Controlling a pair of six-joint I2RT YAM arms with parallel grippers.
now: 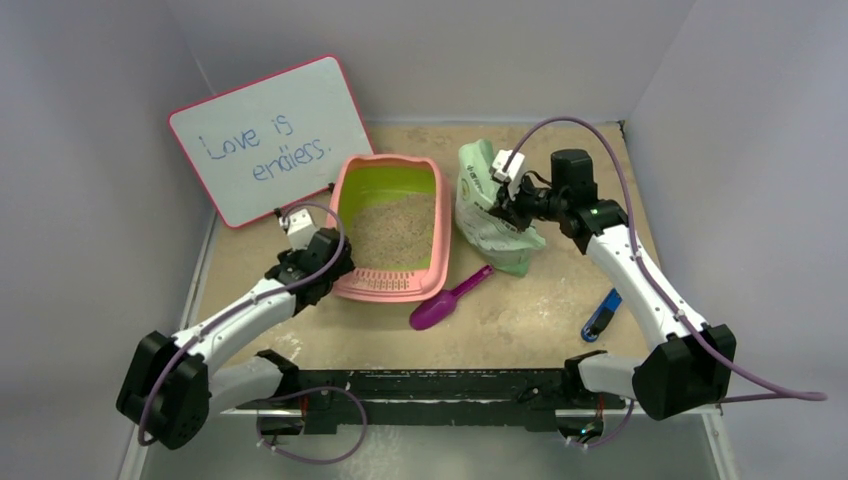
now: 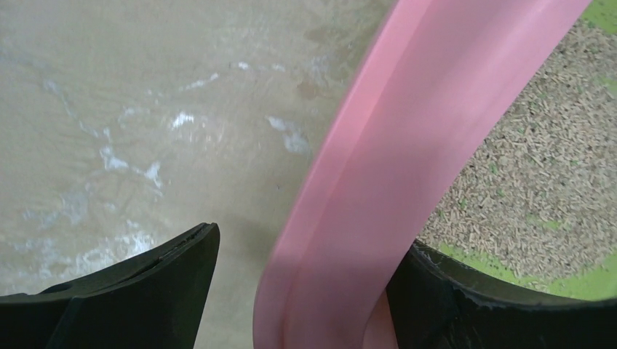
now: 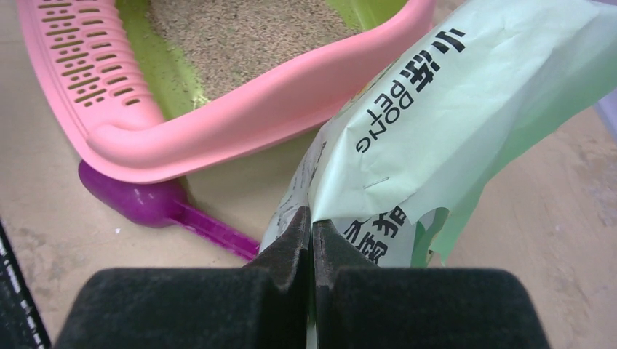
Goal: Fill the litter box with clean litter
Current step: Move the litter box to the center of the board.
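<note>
The pink litter box with a lime-green inner wall sits mid-table and holds beige granules. My left gripper is open and straddles the box's near left rim; the inner finger touches the rim, the outer stands apart. Beige granules with a few green specks lie inside. My right gripper is shut on the edge of the pale green printed bag, which stands right of the box. The fingers pinch the bag at its torn top. No loose green litter shows; the bag's contents are hidden.
A purple scoop lies in front of the box's right corner, also in the right wrist view. A blue object lies at the right. A whiteboard leans at the back left. Walls enclose three sides.
</note>
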